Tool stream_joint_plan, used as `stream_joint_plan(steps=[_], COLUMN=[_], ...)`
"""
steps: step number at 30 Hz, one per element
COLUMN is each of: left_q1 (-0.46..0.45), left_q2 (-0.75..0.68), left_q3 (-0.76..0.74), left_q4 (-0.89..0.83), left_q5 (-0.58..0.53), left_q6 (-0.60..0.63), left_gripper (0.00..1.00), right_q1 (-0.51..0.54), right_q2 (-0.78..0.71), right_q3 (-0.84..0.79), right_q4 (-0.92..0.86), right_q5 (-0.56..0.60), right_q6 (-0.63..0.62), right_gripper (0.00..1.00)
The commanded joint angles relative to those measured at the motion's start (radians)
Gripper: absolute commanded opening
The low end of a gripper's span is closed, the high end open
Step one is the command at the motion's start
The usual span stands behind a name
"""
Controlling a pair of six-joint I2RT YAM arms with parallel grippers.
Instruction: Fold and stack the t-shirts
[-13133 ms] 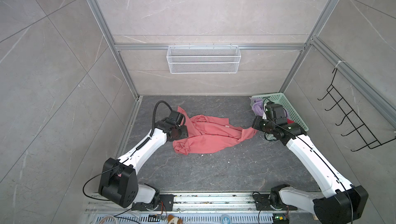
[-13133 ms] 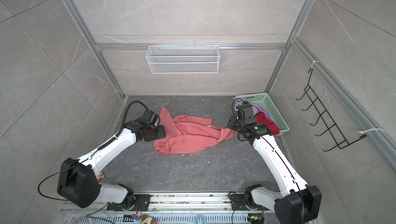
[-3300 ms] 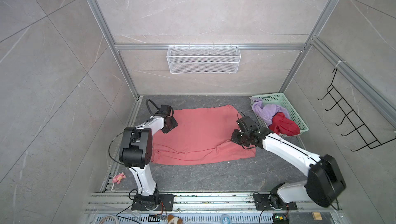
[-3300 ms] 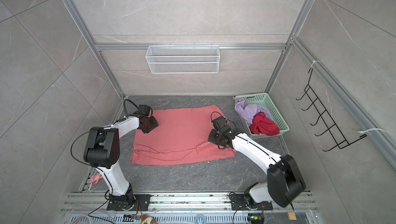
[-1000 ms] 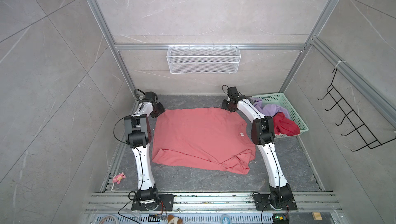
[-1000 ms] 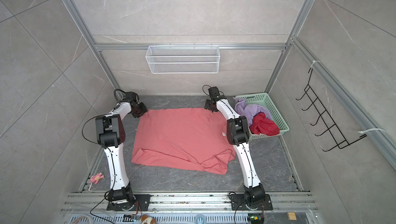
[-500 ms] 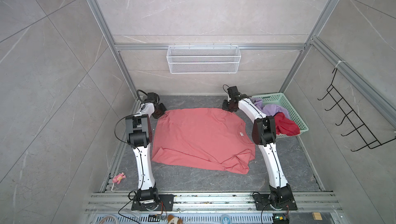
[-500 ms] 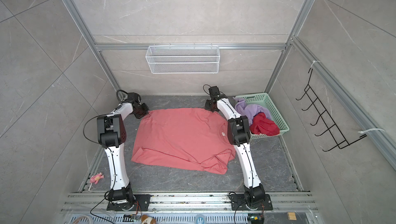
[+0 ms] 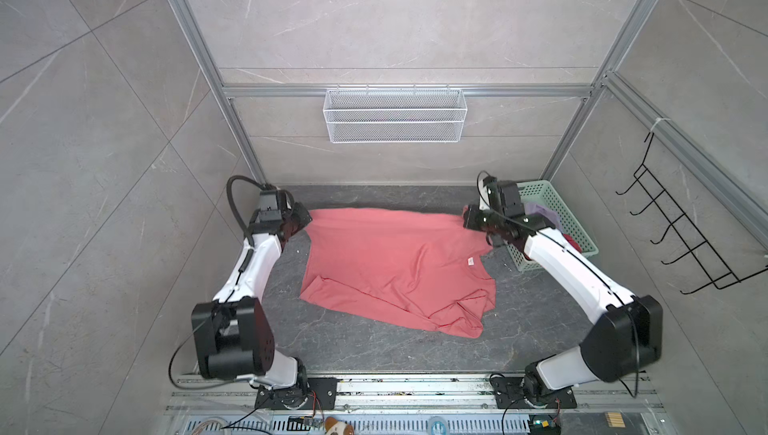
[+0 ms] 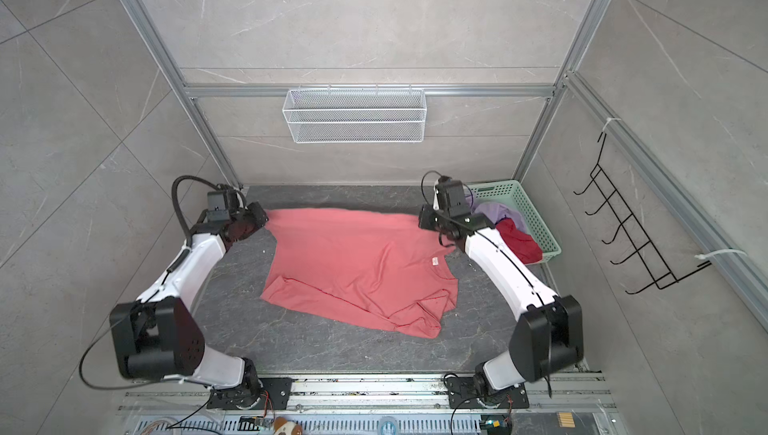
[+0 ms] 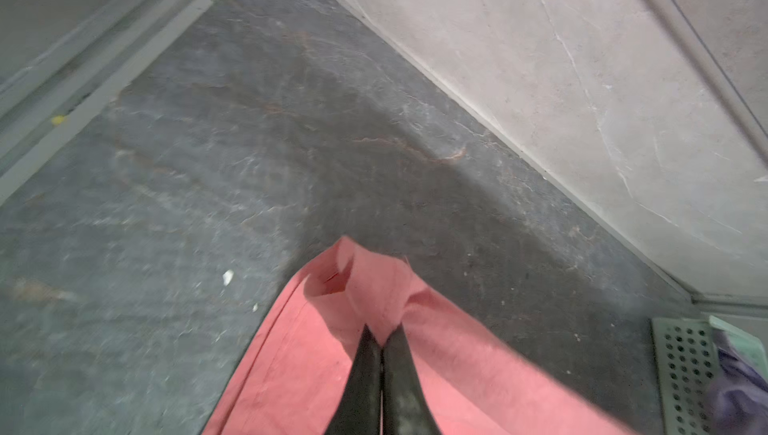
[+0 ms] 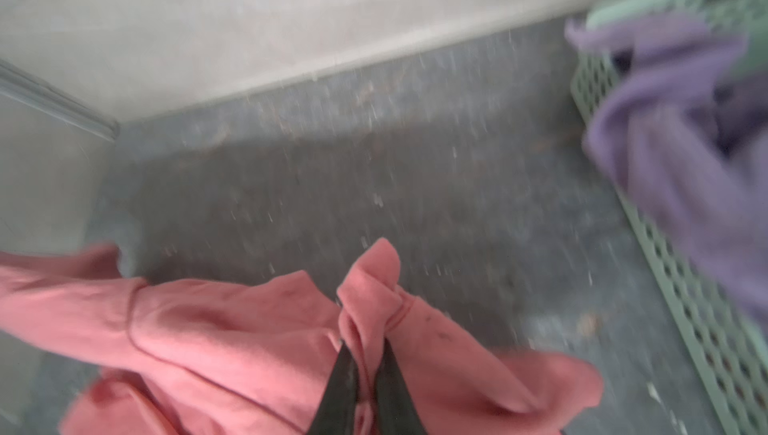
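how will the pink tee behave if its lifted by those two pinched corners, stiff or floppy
Probably floppy: the salmon-pink t-shirt bunches into folds where the left end effector and right end effector pinch it. Likely to sag between those grips if raised, as its near edge lies wrinkled. It seems light and thin.

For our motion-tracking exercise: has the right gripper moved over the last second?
Yes. The right gripper, pinching the salmon t-shirt's corner, has shifted toward the green basket.
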Motion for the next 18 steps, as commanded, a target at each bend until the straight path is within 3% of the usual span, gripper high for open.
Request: stream_joint_plan(steps=[1,3,6,10,18], left_q1=[0.002,0.002,0.002,0.002,0.002], left_q2=[-0.087,-0.145,-0.197,-0.214,-0.219], left_q3=[-0.191,-0.26,-0.31,-0.317,-0.351], left_q4=[-0.042,-0.083,-0.105,-0.121,-0.095], left_q5=[-0.143,-0.199,-0.219,-0.224,-0.197], left_q6=[-0.099,-0.104,-0.112,-0.124,-0.137], left_gripper=[0.0,0.0,0.0,0.0,0.0], right_q1=[0.106,0.166,0.172,0.173,0.173], right_q2=[-0.083,-0.189,-0.296,-0.27,-0.097], right_q3=[-0.183,-0.229,-0.227,-0.161,-0.226], right_q4=[-0.124,-0.21,-0.255,-0.252,-0.067], right_q5=[0.131,0.241,0.298,0.302,0.146], right_q6=[0.112,0.177,0.192,0.146,0.205], right_gripper=[0.33,0.52,0.64,0.66,0.64])
